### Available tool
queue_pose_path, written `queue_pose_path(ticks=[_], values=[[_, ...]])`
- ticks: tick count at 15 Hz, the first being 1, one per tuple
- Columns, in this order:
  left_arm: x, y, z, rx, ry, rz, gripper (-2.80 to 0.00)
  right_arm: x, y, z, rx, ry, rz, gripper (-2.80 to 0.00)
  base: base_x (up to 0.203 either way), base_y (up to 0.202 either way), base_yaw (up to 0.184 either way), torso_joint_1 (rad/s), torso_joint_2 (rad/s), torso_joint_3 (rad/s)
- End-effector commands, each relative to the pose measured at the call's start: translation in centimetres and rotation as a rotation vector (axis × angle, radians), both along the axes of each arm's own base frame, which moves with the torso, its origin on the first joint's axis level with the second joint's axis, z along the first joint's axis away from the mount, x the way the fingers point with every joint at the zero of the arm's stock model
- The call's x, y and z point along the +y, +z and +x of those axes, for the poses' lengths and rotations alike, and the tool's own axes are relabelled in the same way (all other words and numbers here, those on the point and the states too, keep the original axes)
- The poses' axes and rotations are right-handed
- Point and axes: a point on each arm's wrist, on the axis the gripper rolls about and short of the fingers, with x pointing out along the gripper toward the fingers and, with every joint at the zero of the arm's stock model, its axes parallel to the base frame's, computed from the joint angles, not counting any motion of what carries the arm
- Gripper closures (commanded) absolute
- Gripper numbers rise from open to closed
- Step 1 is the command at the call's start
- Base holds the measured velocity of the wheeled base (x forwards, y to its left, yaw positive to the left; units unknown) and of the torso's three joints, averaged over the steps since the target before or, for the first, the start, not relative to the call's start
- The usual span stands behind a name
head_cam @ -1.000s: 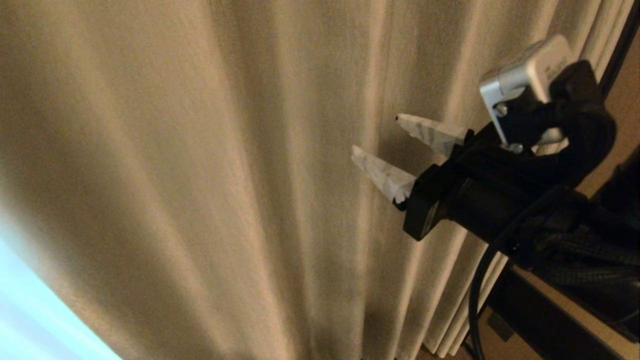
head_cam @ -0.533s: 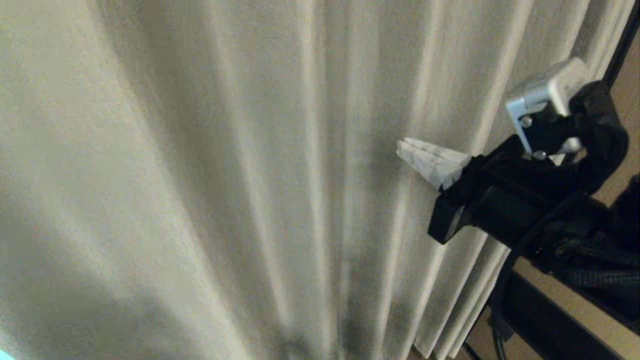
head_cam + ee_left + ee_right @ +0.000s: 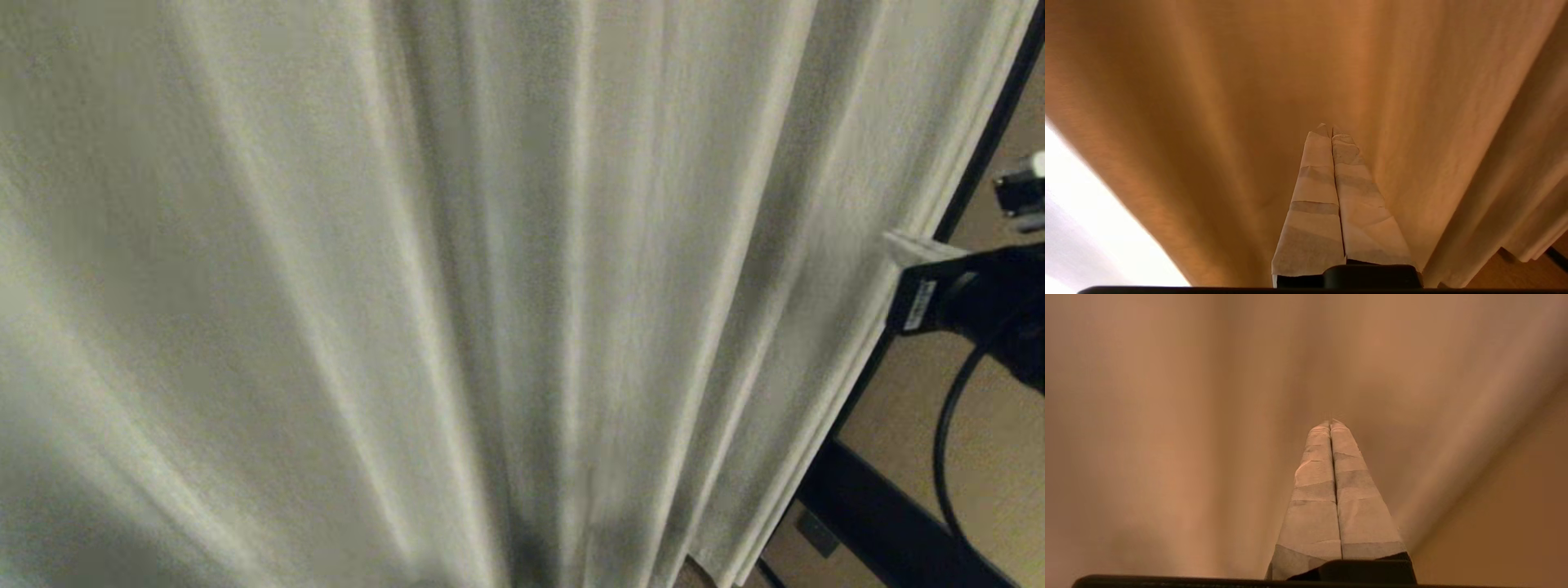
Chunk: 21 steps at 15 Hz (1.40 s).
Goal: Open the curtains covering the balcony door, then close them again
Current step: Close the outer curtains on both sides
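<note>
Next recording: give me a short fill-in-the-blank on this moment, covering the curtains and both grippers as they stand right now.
1. In the head view, the pleated curtains fill nearly the whole picture, so no ____ of the balcony door shows through them.
2. The right gripper has its taped fingers pressed ____, with no cloth between them.
3. The left gripper is likewise ____, pointing at the curtain cloth.
4. In the head view, the right arm shows only at the picture's ____ edge.

Missing words: glass; together; shut; right

curtains: we see pale beige-grey cloth, shaded in long folds
door frame: we see dark brown-black
</note>
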Motion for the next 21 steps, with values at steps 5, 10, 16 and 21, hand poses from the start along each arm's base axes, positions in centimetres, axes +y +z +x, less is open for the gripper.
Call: queue_pose_path(ticks=[5,10,16,21], values=[[0.0,0.0,0.0,-0.001,0.000,0.000,0.00,-6.6,-3.6,-7.5,0.040,-0.351,0.017,0.00,0.000,0.000,0.000,0.000,0.00,0.000],[0.0,0.0,0.0,-0.001,0.000,0.000,0.00,-5.9,-9.2,-14.7,0.078,-0.360,0.019,0.00,0.000,0.000,0.000,0.000,0.00,0.000],[0.0,0.0,0.0,-0.001,0.000,0.000,0.00,-5.1,-14.0,-19.9,0.227,-0.293,0.018,0.00,0.000,0.000,0.000,0.000,0.00,0.000],[0.0,0.0,0.0,-0.001,0.000,0.000,0.00,-4.7,-15.3,-20.7,0.283,-0.067,0.029,0.00,0.000,0.000,0.000,0.000,0.00,0.000]])
